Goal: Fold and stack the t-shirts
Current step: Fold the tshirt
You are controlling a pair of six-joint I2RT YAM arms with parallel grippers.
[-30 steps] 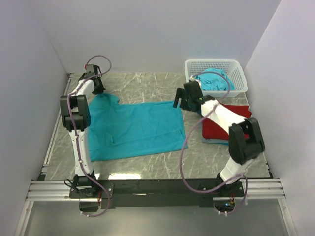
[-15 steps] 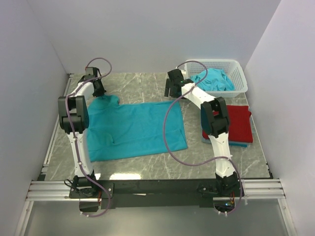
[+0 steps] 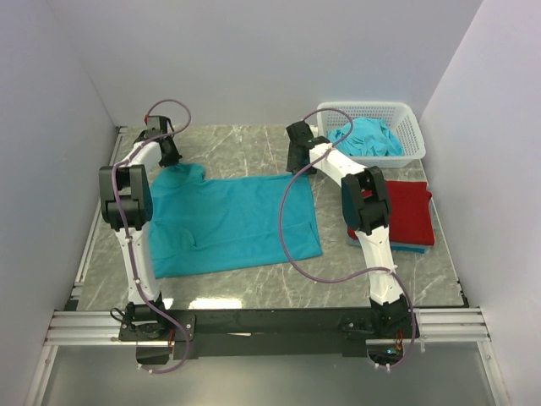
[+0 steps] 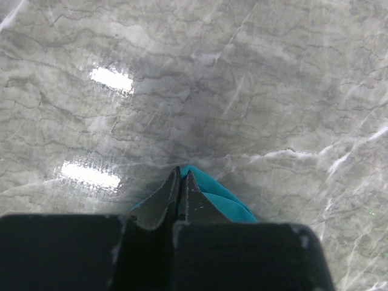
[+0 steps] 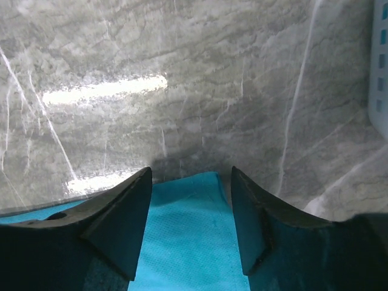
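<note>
Right fingers spread; basket holds teal shirts.

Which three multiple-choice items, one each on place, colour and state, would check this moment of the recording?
1. Where does the red shirt lie?
A. against the left wall
B. on a folded teal shirt, right of the spread shirt
C. at the table's near edge

2. What colour is the spread shirt?
A. red
B. white
C. teal

3. How does the right gripper stand?
A. open over the spread shirt's corner
B. shut on cloth
C. out of view

Key:
1 B, a teal edge shows beneath the red shirt in the top view.
2 C, it is teal in every view.
3 A, the right wrist view shows the fingers apart with teal cloth between them.
</note>
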